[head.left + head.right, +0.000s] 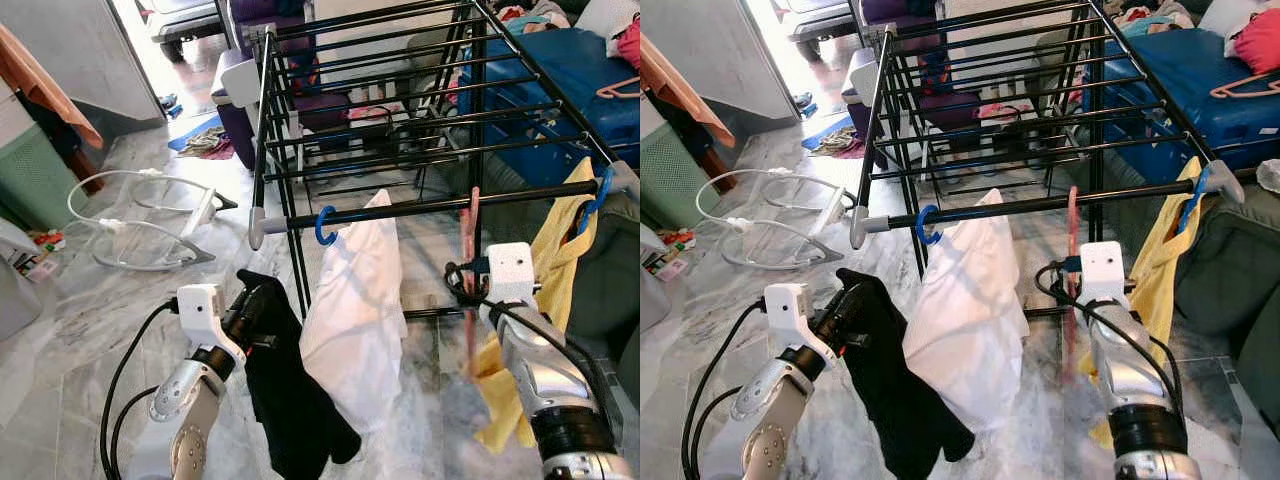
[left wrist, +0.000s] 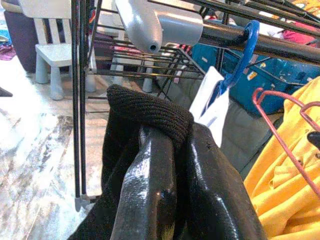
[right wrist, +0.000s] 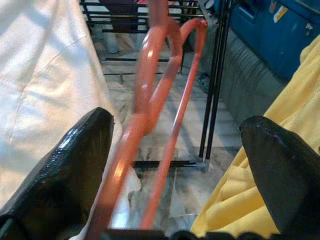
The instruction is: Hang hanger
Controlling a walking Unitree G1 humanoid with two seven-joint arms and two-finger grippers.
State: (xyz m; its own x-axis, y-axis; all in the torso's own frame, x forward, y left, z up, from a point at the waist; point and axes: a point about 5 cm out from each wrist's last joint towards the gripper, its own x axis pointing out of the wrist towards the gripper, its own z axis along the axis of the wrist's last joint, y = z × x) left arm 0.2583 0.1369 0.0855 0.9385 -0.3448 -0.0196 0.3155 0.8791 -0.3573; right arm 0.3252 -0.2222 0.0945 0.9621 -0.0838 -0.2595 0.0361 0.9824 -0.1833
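My left gripper clamps the black cloth; my right gripper gapes wide around the red hanger below the rack.

Both silver arms reach forward and upward from low in the head views. The left hand sits at the end of a bent forearm, its two black fingers pressed together with black knit cloth pinched over their tips. The right hand is raised higher, wrist nearly upright, fingers spread wide apart.
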